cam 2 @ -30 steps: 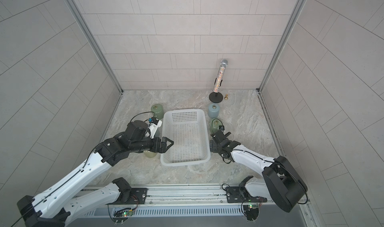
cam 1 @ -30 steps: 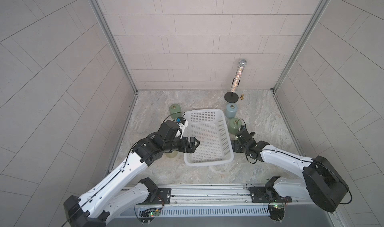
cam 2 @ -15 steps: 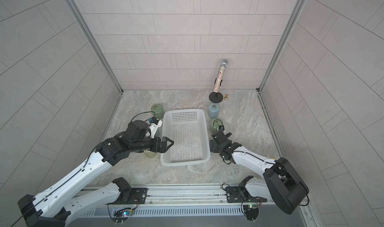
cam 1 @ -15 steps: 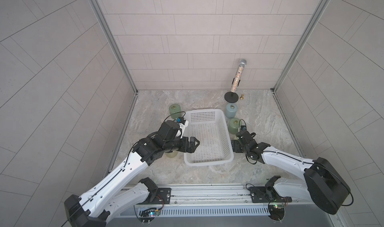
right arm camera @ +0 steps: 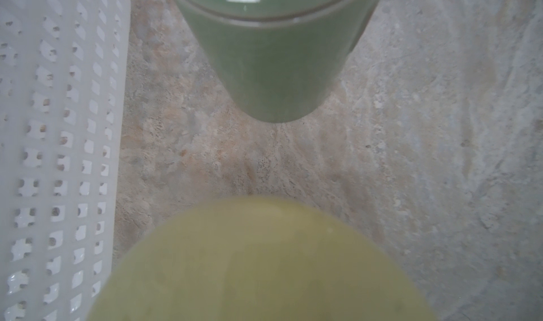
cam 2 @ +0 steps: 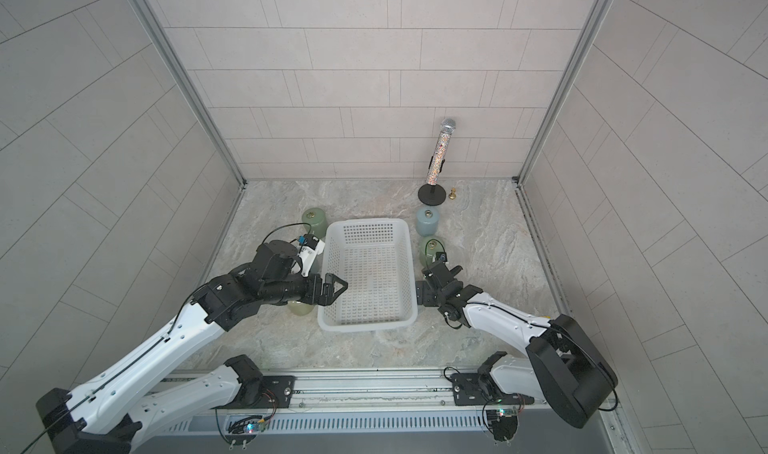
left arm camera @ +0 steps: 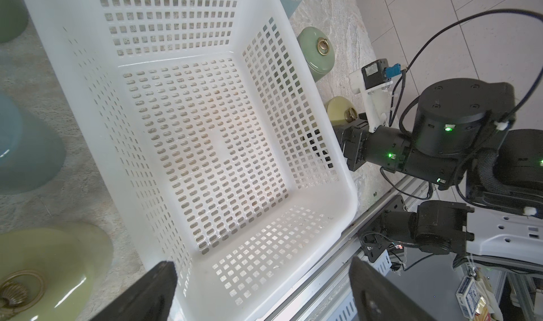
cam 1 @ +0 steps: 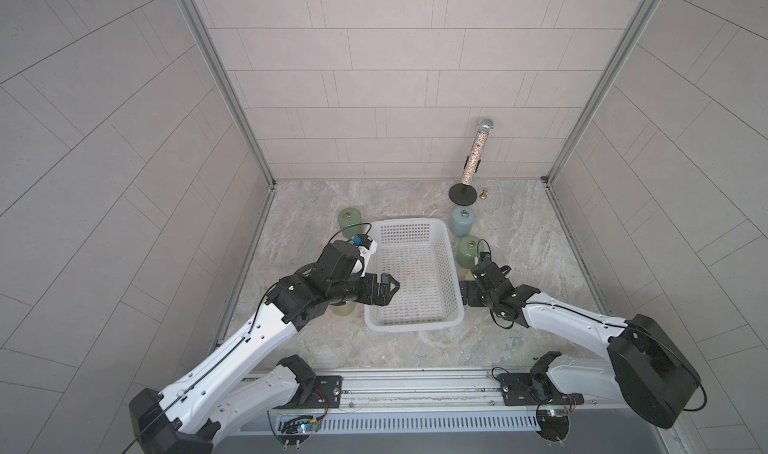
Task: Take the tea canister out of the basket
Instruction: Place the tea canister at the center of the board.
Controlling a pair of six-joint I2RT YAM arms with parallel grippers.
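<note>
As the basket (cam 1: pixel 415 324) at frame centre sits empty, the left gripper (cam 1: pixel 388 293) hovers wide open, holding nothing. The right gripper (cam 1: pixel 466 294) is low beside a yellow canister (left arm camera: pixel 338 109) — its jaws are hidden, so I cannot tell.

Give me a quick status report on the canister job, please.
Left gripper open, empty, over basket rim. Right gripper low beside basket, at yellow canister; jaws unclear. Basket empty. Nothing blocking.
</note>
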